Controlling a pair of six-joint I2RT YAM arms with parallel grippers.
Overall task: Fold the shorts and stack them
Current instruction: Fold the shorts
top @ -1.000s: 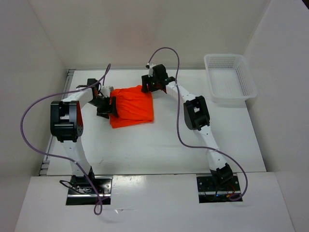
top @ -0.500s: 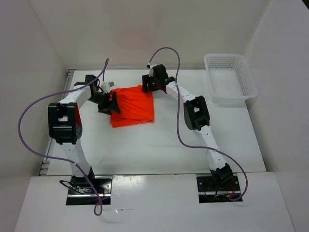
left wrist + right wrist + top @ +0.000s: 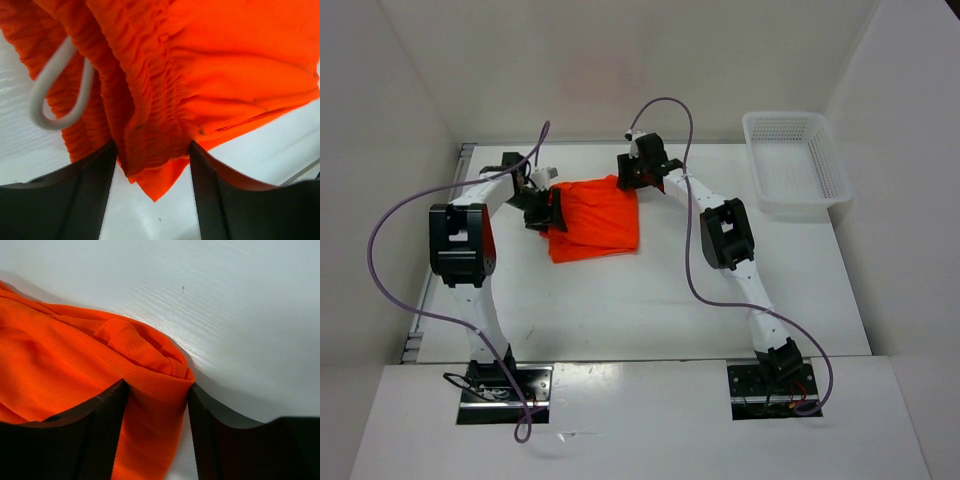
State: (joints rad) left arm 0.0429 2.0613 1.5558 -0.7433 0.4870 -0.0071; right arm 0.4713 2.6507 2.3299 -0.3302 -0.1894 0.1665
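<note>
1. The shorts (image 3: 592,218) lie on the white surface (image 3: 650,300), far from the arm bases and between the two arms. They are bunched into a rough square.
2. The left jaws sit at the left edge of the shorts. They are partly open, with the crinkly waistband (image 3: 150,125) lying between the two dark fingers (image 3: 65,200). It is not a pinch yet.
3. The right jaws sit at the far right corner. They are partly open too, and a fold of orange cloth fills the gap between their fingers (image 3: 75,440).
4. I think the step is to grab two edges and fold.
5. To do it well, both jaws should squeeze through all the layers. Then they should lift together and stay level, so the cloth does not sag or slip.
6. The white drawstring (image 3: 60,85) loops loose just beside the left jaws. It should be kept out of the fold.
7. I cannot tell how tight each squeeze will be.
8. From above, the arms hide the jaws.
9. The layers under the top cloth are hidden too.
10. The white basket (image 3: 795,160) sits well apart on the right.
</note>
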